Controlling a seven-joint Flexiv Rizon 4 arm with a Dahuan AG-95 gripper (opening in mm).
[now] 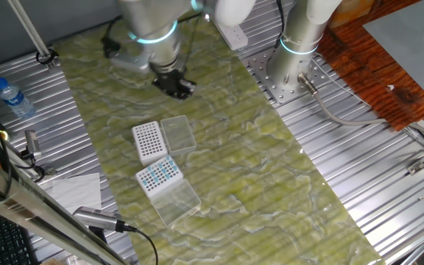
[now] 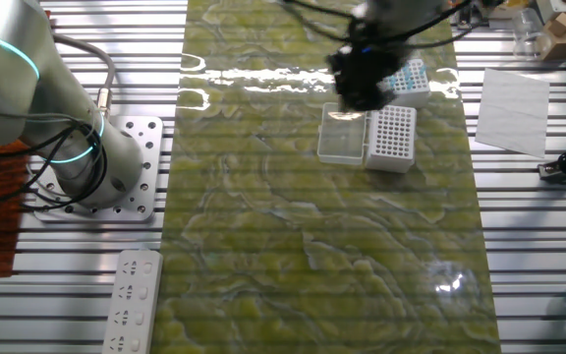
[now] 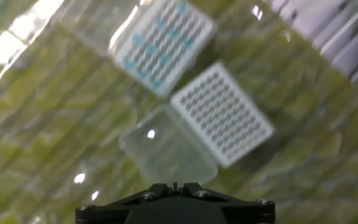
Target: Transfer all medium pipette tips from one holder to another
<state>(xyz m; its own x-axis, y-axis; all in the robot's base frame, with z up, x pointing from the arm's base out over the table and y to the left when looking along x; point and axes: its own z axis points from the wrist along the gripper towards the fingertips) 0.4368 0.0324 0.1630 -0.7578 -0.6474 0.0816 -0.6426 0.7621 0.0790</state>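
The medium pipette tips [image 1: 157,174] show as blue dots in part of a white grid holder, which has a clear lid [image 1: 177,201] hinged open beside it. A second white holder [image 1: 148,141] shows only empty holes, and its clear lid [image 1: 177,134] also lies open. In the hand view the tips [image 3: 161,42] lie far ahead, the empty holder [image 3: 221,113] is in the middle, and its lid [image 3: 166,152] is nearest. My gripper [image 1: 176,87] hangs above the mat behind the empty holder with its black fingers [image 3: 191,188] closed together. It partly hides the tip holder [image 2: 411,81] in the other fixed view.
A water bottle [image 1: 13,97] stands on the ribbed metal at the left. A white power strip [image 2: 136,300] and sheets of paper [image 2: 512,98] lie off the green mat [image 1: 271,177]. My arm's base [image 1: 297,66] is bolted beside the mat.
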